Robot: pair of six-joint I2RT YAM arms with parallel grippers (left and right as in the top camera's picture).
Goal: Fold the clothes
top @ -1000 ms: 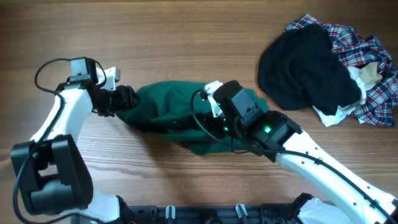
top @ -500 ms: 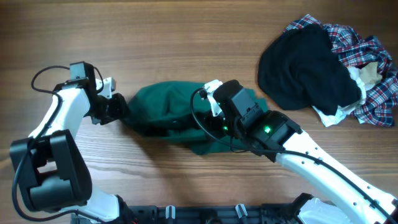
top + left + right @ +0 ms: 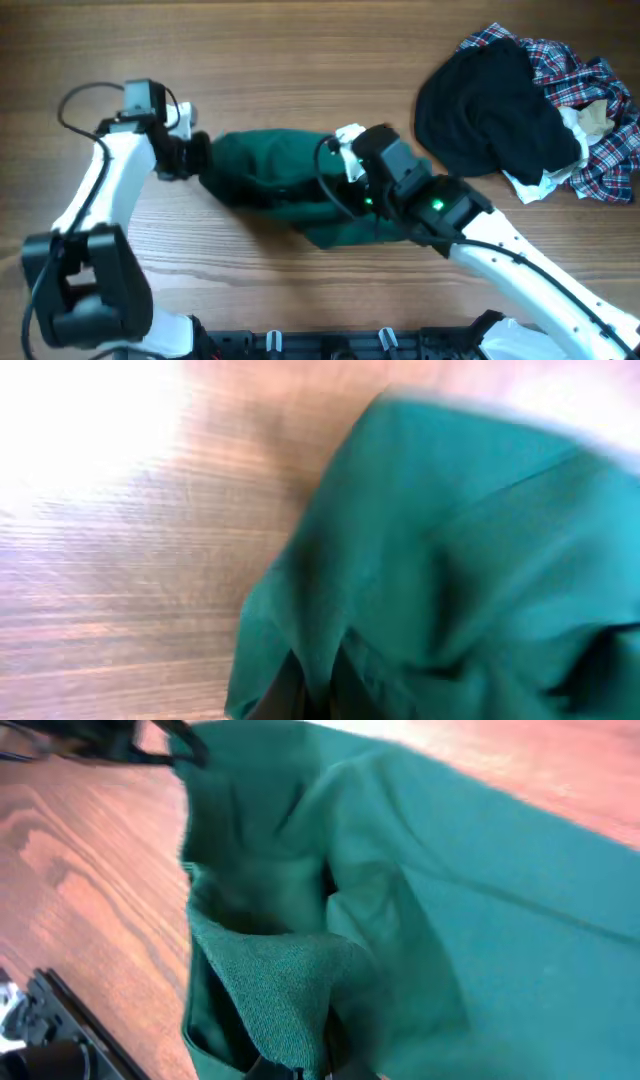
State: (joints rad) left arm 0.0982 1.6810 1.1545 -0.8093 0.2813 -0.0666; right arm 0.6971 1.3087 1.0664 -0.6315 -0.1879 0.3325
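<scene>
Finding: the green garment (image 3: 290, 190) lies as a crumpled heap near the middle of the table (image 3: 300, 60), close beside the black garment (image 3: 490, 105) and well apart from the plaid shirt (image 3: 590, 90) at the far right. Your left gripper (image 3: 198, 160) sits at the heap's left end with its jaws closed tight on a pinch of green cloth, which rises from between them in the left wrist view. Your right gripper (image 3: 310, 1065) is likewise clamped on a fold toward the heap's right side. No flat panel, straight hem or label is visible, so no fold is made. Assessment: you are at the spreading step, with both holds taken. The next move calls for raising both holds and drawing them apart until the cloth hangs or lies open, then setting it down flat. The fabric looks thin, so a hard pull may slip a pinch.
</scene>
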